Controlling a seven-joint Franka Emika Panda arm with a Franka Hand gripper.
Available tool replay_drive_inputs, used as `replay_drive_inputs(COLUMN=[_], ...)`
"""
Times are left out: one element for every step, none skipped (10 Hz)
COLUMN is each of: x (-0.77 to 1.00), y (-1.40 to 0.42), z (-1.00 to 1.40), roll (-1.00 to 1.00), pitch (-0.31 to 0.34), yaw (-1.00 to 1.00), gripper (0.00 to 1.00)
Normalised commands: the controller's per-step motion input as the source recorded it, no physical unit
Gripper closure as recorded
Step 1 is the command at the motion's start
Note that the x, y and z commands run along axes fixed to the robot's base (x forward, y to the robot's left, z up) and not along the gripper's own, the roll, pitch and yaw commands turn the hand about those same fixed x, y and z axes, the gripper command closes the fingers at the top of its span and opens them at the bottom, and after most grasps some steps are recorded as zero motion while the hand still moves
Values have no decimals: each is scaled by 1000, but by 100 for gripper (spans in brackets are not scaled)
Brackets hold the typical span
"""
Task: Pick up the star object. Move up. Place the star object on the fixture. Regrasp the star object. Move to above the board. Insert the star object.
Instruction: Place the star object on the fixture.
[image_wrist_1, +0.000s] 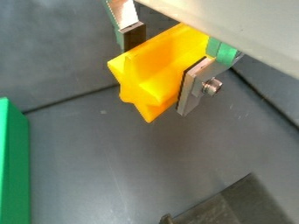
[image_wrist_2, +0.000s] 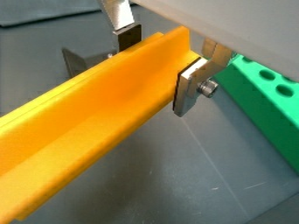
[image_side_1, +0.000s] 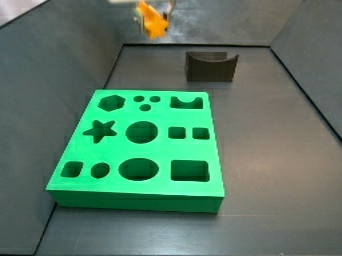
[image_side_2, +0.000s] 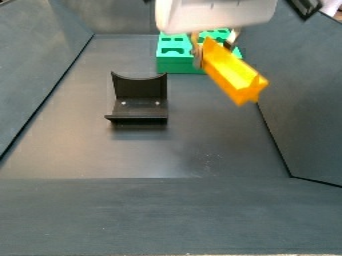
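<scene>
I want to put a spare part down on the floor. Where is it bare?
Bare floor lies between the board and the fixture, and along the board's side toward the wall. The gripper, jaws shut on the star object, hangs in the air near the fixture, crowding that spot.

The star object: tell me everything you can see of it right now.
The star object is a long orange-yellow bar with lengthwise ridges, glossy like plastic; in a wrist view its end shows the pointed star profile. It lies roughly level, clamped near one end between the gripper and its silver fingers. In a side view it hangs in the air, clear of the floor, touching neither the fixture nor the board.
</scene>
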Motion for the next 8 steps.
replay_drive_inputs(x=[-16,-5,2,7,1000,1000,1000,1000], y=[-8,-8,-8,-7,-205,-194,-148,-127], z=[919,694,526,414,-46,-107,-88,-60], roll=[-21,-26,-30,-33,-196,-208,-243,-306], pitch=[36,43,54,60,72,84,90,105], yaw=[7,8,9,10,-1000,-1000,-1000,-1000], gripper=[100,100,100,100,100,100,100,100])
